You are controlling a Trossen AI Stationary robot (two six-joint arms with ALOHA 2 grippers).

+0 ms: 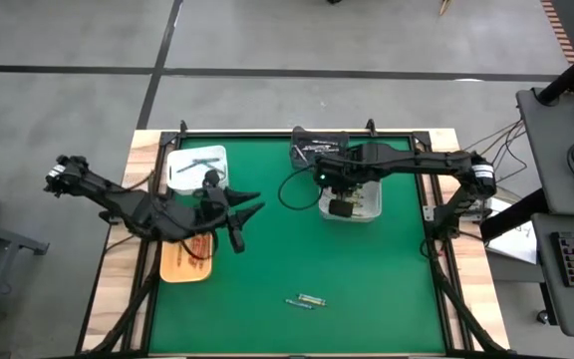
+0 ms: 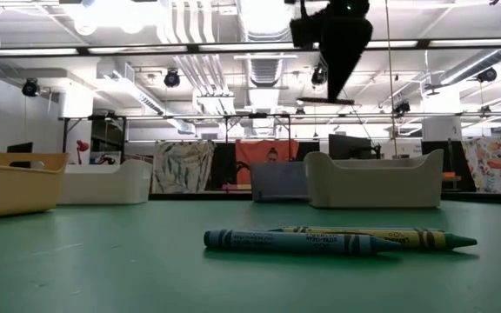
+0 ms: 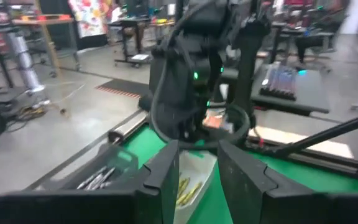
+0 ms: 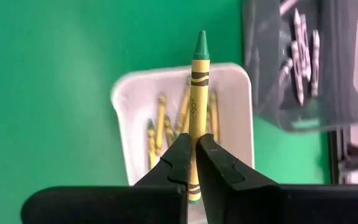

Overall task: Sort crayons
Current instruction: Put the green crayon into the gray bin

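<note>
Right claw (image 4: 192, 163): closed on one green-tipped, yellow-wrapped wax crayon (image 4: 196, 106), held above the white plastic tray (image 4: 123, 118) at the far middle of the green-topped bench (image 1: 367, 289); that tray holds several yellow-wrapped crayons (image 4: 160, 124)

Dark grey bin (image 4: 303, 106): just beside the white tray, holding grey-white crayons (image 4: 300, 43)

Left claw (image 3: 197, 180): fingers parted with nothing between them, raised over the bench's left side near the tan tray (image 1: 182, 261) (red-orange sticks show in it)

White tray at far left (image 1: 195, 165): holds a few dark crayons, colour hard to tell

Loose crayons on the near bench: one blue-green crayon (image 2: 294, 243) lying in front of, and touching, a second yellow-wrapped green crayon (image 2: 381, 236)
</note>
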